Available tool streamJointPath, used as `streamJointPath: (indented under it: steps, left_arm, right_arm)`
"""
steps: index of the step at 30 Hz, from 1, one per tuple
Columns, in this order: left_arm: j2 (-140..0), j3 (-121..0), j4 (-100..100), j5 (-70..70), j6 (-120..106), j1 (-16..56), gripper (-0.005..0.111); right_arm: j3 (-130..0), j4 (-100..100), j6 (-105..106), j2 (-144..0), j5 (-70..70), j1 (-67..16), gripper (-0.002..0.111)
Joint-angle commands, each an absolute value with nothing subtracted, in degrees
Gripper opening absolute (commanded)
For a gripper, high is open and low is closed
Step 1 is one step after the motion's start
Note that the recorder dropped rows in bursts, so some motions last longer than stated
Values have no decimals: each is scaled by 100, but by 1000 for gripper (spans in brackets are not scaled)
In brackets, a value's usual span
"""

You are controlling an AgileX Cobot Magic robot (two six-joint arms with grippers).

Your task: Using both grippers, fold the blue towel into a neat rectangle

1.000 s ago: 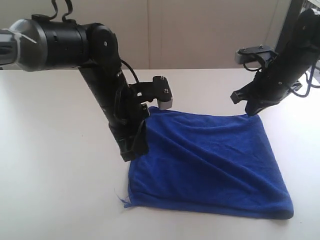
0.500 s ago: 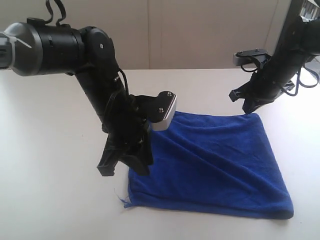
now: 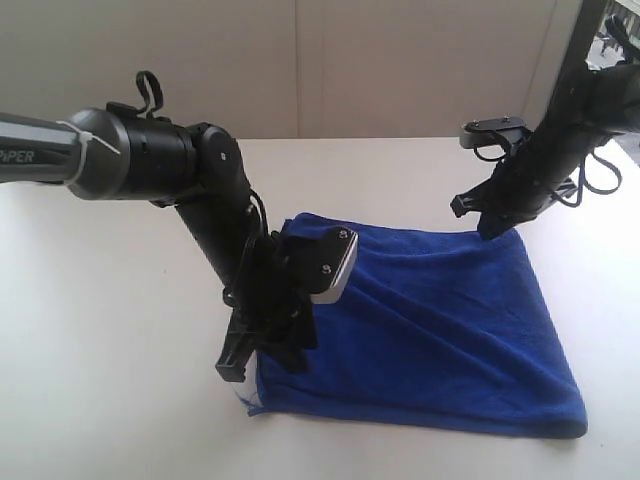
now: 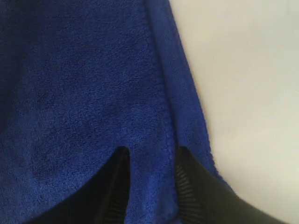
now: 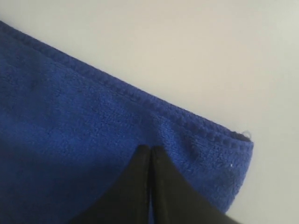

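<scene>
Evidently soft, light and limp, the blue towel is spread flat, its hem seen loose between the half-parted fingers of the left gripper and 1 corner just beyond the shut, empty right gripper, so corners are judged the best holds.

A plain white table fills the lower part of the scene, smooth and matte, with soft shadows on it. Behind its far edge stands a pale beige wall, split by a thin vertical seam. A dark upright post rises at the far right.
</scene>
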State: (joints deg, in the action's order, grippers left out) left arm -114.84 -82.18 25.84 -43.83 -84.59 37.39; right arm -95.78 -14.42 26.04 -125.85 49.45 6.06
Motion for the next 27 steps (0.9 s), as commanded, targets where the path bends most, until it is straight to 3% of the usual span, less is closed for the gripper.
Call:
streamJointPath:
  steps: [1,7,24,27]
  left_arm:
    - [-11595,-8169,2700,-4368,-8486,3743,38]
    - [-11661,-8169,2700,-4591,-8476,3743,33]
    - [-11938,-8169,2665,-4314,-8463,3743,33]
    - [-11938,-8169,2665,-4334,-8463,3743,28]
  right_arm:
    - [-9609,-1476,2671,-12583,4790,635,0]
    - [-9609,-1476,2671,-12719,4596,635,0]
    - [-9609,-1476,2671,-12950,4497,635,0]
    - [-9609,-1476,2671,-12950,4497,635,0]
